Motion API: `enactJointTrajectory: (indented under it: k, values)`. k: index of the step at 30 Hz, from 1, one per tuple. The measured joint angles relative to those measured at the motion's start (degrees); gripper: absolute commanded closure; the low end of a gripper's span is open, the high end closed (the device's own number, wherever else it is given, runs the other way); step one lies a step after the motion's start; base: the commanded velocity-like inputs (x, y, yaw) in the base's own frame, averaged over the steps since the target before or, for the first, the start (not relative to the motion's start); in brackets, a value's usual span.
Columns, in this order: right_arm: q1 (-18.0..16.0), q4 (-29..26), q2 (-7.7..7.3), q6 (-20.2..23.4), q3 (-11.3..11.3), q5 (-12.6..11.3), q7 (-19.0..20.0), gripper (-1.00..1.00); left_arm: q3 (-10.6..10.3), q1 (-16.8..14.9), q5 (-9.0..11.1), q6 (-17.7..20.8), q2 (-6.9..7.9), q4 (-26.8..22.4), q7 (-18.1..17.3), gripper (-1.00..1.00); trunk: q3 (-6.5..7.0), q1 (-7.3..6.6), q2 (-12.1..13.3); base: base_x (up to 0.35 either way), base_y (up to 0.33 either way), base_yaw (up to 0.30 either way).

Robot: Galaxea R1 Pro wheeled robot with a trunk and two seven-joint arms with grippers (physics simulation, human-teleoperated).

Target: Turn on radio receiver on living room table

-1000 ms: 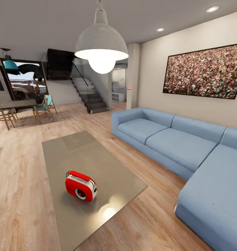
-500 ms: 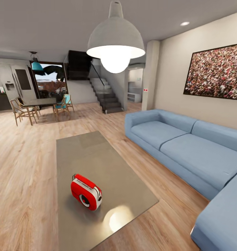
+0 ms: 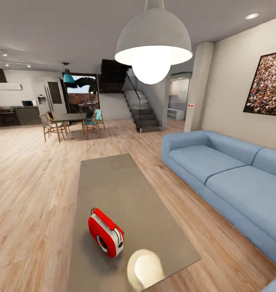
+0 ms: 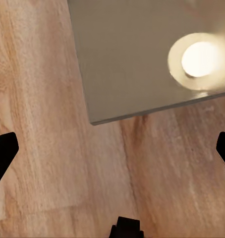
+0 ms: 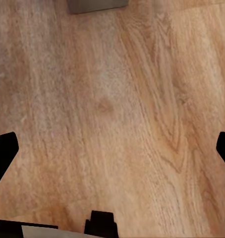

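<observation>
the radio receiver (image 3: 106, 238) stands on the desk (image 3: 113, 190) near its close end, just beside the lamp's bright reflection (image 3: 144, 267), in the living room with the blue sofa (image 3: 219, 170) to my right. my left gripper (image 4: 112, 148) and right gripper (image 5: 112, 148) are both spread wide, grasping nothing, hanging over the wood floor (image 5: 117, 114). i judge the risk is a hard reach tipping the radio over, or shoving it off the desk edge.

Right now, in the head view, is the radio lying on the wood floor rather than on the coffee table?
No. The radio receiver stands on the grey table, near its close end beside the lamp's bright reflection.
</observation>
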Motion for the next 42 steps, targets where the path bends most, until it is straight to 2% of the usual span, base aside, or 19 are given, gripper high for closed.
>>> enactJointTrajectory:
  k: [6, 24, 33, 42]
  values:
    - [0.0, 0.0, 0.0, 0.0, 0.0, 0.0, 0.0, -1.0, 0.0, 0.0, 0.0, 0.0, 0.0, 0.0, 0.0, -1.0, 0.0, 0.0, 0.0, 0.22, -0.161, 0.3]
    - [0.0, 0.0, 0.0, 0.0, 0.0, 0.0, 0.0, -1.0, 0.0, 0.0, 0.2, -0.2, 0.0, 0.0, 0.0, -1.0, 0.0, 0.0, 0.0, 0.015, -0.013, 0.3]
    - [0.0, 0.0, 0.0, 0.0, 0.0, 0.0, 0.0, -1.0, 0.0, 0.0, 0.1, -0.2, 0.0, 0.0, 0.0, -1.0, 0.0, 0.0, 0.0, 0.165, -0.22, 0.3]
    - [0.0, 0.0, 0.0, 0.0, 0.0, 0.0, 0.0, -1.0, 0.0, 0.0, 0.1, -0.2, 0.0, 0.0, 0.0, -1.0, 0.0, 0.0, 0.0, 0.021, -0.026, 0.279]
